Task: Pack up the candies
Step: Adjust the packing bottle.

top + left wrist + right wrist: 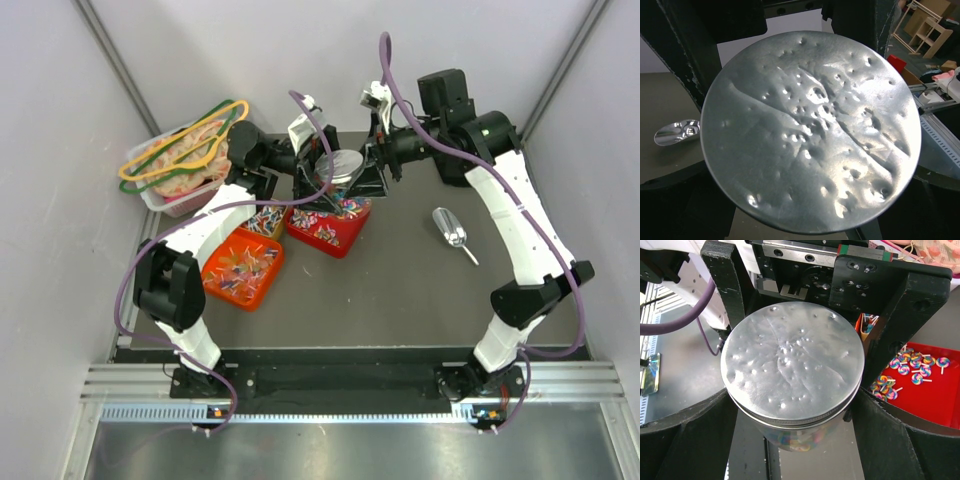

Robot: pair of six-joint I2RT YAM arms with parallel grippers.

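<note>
The right gripper is closed on the dented silver lid of a glass jar, with its fingers against the sides, and the left gripper, spread wide, has a finger on each side of the glass below the lid. Some candies show through the glass. Many more lie in the red tray below the jar and in two orange trays further left on the bench.
</note>
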